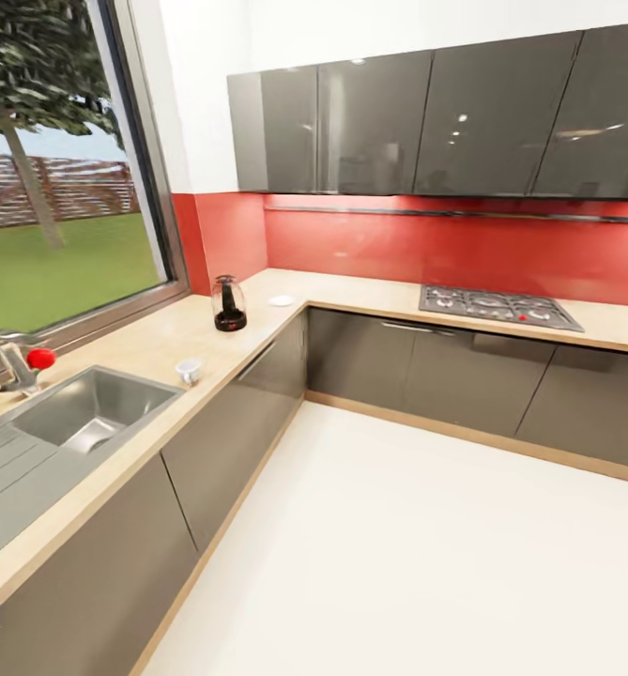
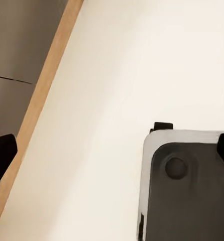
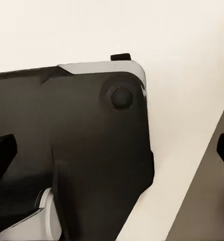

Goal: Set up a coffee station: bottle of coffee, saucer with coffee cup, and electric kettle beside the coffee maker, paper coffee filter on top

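The kitchen countertop [image 1: 370, 293] runs in an L along the window wall and the red back wall. Near its corner stands the electric kettle [image 1: 227, 305], clear glass with a black handle and base. Just to the right of the kettle lies the saucer [image 1: 282, 300], small and white. The coffee cup [image 1: 190, 371] sits apart from both, nearer the sink. The bottle of coffee, the kitchen shelf and the coffee maker are out of view. My left gripper [image 2: 112, 153] and right gripper [image 3: 112, 150] hang open over the pale floor, above my own dark base, with nothing between the fingers.
A steel sink [image 1: 88, 413] with a tap [image 1: 18, 361] is set into the counter by the window. A gas hob [image 1: 497, 307] lies on the back run. Grey wall cabinets [image 1: 426, 122] hang above. A wide white floor [image 1: 426, 554] spreads before the cabinet fronts.
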Controlling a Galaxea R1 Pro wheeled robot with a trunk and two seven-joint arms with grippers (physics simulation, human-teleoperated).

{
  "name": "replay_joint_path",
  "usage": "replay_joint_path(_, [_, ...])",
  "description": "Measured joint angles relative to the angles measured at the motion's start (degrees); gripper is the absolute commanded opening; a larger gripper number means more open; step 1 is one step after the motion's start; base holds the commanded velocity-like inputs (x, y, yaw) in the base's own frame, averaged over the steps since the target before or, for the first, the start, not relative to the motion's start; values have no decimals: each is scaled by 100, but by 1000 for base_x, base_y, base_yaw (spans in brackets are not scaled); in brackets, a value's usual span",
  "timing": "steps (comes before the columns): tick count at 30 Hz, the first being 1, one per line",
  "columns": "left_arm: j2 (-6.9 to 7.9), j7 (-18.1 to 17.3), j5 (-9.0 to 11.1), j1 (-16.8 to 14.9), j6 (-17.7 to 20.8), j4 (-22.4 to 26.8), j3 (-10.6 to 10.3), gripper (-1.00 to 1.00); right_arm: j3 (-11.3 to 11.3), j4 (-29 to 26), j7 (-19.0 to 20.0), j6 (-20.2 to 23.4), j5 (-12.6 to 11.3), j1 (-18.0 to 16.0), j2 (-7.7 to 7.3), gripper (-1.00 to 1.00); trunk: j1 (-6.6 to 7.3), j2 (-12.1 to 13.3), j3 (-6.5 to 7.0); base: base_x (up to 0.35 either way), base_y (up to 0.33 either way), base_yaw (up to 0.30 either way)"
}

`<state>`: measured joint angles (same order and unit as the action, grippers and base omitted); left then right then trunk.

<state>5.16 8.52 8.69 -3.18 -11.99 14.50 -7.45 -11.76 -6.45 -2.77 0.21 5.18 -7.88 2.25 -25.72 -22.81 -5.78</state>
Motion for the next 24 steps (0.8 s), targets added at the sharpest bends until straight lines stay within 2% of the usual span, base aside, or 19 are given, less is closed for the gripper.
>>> replay_joint_path(3, [-5,1,27,-109,-4,2,18,100,0,-72,-1,-68,-9,1,0,100,0,0,-1,311,-130,0])
replay_joint_path(6, [58,2,49,-122,-71,-52,37,100,-3,-116,-3,-462,-16,1,0,100,0,0,-1,313,-130,0])
replay_joint_path(8, [91,1,52,-110,-215,-65,38,100,-8,-121,-7,-561,-21,2,0,100,0,0,-1,313,-129,0])
replay_joint_path(13, [107,3,52,-84,-423,-197,39,100,-20,-126,-9,-623,-24,2,-1,100,0,0,-1,313,-129,0])
replay_joint_path(24, [107,4,52,-84,-443,-218,39,100,-19,-124,-15,-634,-17,2,-6,100,0,0,-1,313,-129,0])
